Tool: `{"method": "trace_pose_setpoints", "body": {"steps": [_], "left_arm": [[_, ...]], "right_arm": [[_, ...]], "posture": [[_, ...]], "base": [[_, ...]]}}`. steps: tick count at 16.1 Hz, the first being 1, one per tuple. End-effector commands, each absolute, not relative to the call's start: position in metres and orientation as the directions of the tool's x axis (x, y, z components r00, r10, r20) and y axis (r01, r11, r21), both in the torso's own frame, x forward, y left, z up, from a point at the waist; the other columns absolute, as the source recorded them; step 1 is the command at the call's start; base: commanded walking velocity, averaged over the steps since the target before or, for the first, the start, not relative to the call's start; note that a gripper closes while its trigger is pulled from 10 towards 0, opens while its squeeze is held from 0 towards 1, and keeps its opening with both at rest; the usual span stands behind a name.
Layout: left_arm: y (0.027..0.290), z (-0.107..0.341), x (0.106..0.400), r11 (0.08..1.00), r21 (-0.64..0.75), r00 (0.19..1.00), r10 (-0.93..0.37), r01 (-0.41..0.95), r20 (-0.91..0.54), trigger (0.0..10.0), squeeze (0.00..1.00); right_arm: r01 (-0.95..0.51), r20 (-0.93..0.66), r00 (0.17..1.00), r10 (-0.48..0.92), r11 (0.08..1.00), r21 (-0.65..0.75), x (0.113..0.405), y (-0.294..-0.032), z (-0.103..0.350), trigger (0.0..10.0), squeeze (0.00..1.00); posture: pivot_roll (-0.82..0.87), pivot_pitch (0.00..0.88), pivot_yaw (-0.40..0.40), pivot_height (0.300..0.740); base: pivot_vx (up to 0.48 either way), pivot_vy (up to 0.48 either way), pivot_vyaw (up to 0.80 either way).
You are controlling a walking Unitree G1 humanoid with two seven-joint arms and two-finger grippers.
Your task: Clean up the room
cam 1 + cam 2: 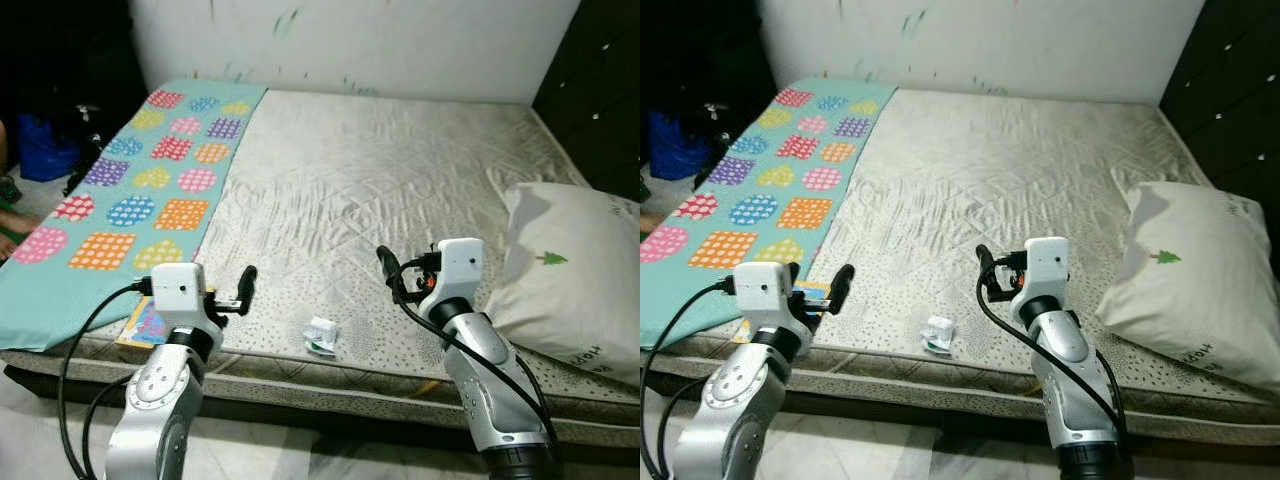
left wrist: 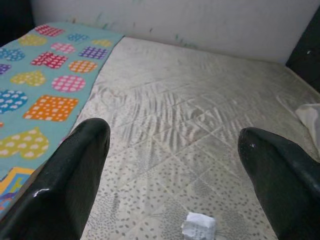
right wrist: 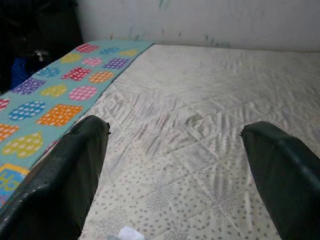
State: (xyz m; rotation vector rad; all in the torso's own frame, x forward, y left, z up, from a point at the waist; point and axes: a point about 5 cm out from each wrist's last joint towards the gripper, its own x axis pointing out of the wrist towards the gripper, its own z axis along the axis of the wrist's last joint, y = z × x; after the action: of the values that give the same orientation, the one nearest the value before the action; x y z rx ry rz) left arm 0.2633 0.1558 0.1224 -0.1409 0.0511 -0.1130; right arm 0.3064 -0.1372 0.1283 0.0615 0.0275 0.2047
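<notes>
A small crumpled white wrapper point(image 1: 321, 335) with green print lies near the front edge of the bare mattress point(image 1: 380, 170); the same wrapper point(image 2: 199, 226) lies just ahead of the left fingers. My left gripper point(image 1: 243, 288) hovers open over the front edge, left of the wrapper. My right gripper point(image 1: 392, 276) is open too, raised a little right of and beyond it. A white pillow point(image 1: 575, 275) with a small green tree print rests at the bed's right side. A teal sheet point(image 1: 140, 190) with colourful patterned shapes covers the left strip of the bed.
A flat colourful item point(image 1: 143, 322) lies on the teal sheet's edge at the front left corner. A dark headboard point(image 1: 600, 90) stands right of the bed. Dark clutter and a blue bag point(image 1: 45, 150) sit on the left. Pale floor point(image 1: 270, 455) runs along the front.
</notes>
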Motion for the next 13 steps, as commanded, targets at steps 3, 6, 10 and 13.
{"method": "trace_pose_setpoints", "body": {"steps": [3, 6, 10, 13], "left_arm": [[0.1529, 0.1256, 0.2635, 0.981, -0.148, 0.991, -0.132, 0.127, -0.028, 10.0, 0.00], [0.1536, 0.1249, 0.2642, 0.983, -0.145, 0.992, -0.123, 0.117, -0.036, 10.0, 0.00], [0.1538, 0.1243, 0.2646, 0.984, -0.139, 0.992, -0.116, 0.109, -0.041, 10.0, 0.00], [0.1541, 0.1234, 0.2659, 0.985, -0.137, 0.993, -0.109, 0.102, -0.048, 10.0, 0.00]], "right_arm": [[-0.173, -0.016, 0.985, 0.174, 0.983, 0.062, 0.3065, -0.1439, 0.1304, 10.0, 0.00], [-0.171, -0.016, 0.985, 0.172, 0.983, 0.062, 0.3070, -0.1440, 0.1305, 10.0, 0.00], [-0.169, -0.017, 0.985, 0.171, 0.984, 0.064, 0.3071, -0.1447, 0.1300, 10.0, 0.00], [-0.170, -0.017, 0.985, 0.172, 0.983, 0.061, 0.3078, -0.1449, 0.1302, 10.0, 0.00]], "posture": [[-0.02, 0.076, -0.042, 0.740], [-0.02, 0.077, -0.042, 0.740], [-0.02, 0.079, -0.043, 0.740], [-0.02, 0.079, -0.044, 0.740]], "base": [[0.331, 0.000, 0.00], [0.202, 0.000, 0.00], [0.000, 0.000, 0.00], [0.000, 0.000, 0.00]]}}
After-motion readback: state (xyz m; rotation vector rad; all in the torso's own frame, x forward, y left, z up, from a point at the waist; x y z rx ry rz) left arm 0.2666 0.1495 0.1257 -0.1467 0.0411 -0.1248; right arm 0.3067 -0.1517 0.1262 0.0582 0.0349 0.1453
